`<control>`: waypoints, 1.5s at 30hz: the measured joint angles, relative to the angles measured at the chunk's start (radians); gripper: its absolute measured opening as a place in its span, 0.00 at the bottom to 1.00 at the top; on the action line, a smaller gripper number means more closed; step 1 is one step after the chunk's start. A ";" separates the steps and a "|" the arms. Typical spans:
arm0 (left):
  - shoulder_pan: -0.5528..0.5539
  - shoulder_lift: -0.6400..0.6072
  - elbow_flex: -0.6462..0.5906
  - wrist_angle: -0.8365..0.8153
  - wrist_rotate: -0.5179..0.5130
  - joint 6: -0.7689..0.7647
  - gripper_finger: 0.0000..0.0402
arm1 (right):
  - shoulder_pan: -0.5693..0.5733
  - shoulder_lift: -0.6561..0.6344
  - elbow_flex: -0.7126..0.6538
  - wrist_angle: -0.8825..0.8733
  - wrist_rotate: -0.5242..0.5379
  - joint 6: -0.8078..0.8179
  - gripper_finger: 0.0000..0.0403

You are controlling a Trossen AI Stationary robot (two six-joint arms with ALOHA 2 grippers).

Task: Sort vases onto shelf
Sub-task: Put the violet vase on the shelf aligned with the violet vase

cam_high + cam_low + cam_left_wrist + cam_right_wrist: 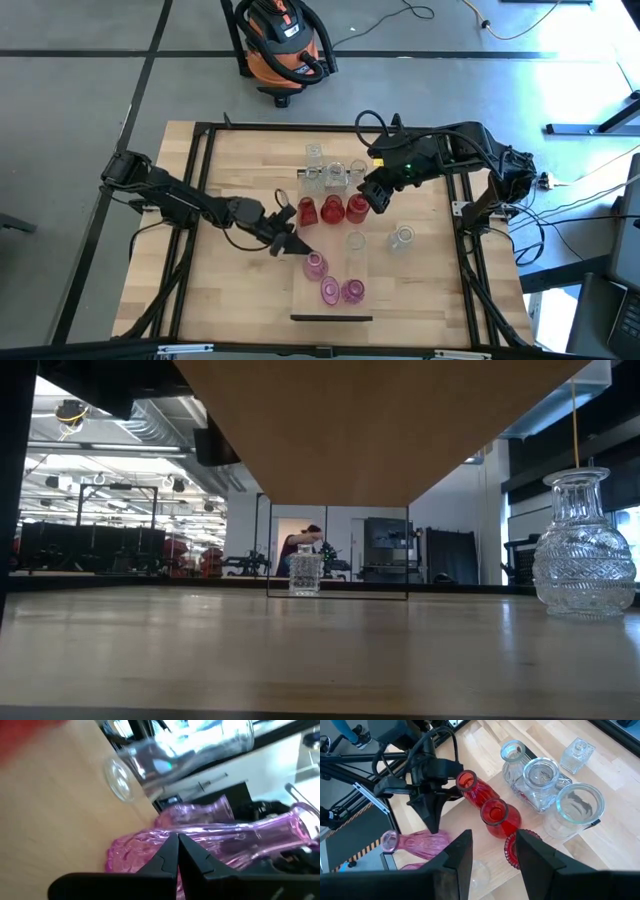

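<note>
Right gripper (378, 195): its two dark fingers (457, 852) stand apart, well above a deep red vase (516, 851). The pads do not touch the glass.

Left gripper (292, 245): fingers together in a point, holding nothing. It hovers just beside a pink vase (314, 264), on the side away from the right gripper.

Red glass, three vases counted, in a row: the one under the right gripper, then a bulbous one with a round open mouth (494, 816), then a slimmer one with a narrow neck (468, 783) farthest along the row. All glossy and translucent.

Pink glass, three counted, grouped beyond the left gripper's tip. They are long-necked with flared mouths and bulbous, ribbed bodies (150, 851).

Clear glass: a cluster just behind the red row, including a wide-mouthed jar (572, 810), a cut-pattern jar (540, 782), a necked bottle (512, 757) and a small square faceted bottle (577, 752). The exact number in the cluster cannot be told. Two more clear vases stand apart, near the right gripper on its forward side. In the low view a heavy cut-glass vase (583, 550) shows diamond faceting.

The shelf (300, 295) is a pale, smooth wooden plank with a dark end strip (331, 318). It lies under both grippers, and the red and pink vases stand on it.
</note>
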 joint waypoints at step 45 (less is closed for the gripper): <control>-0.010 0.007 0.044 0.015 0.136 -0.101 0.00 | 0.000 0.000 0.000 -0.005 0.019 -0.045 0.33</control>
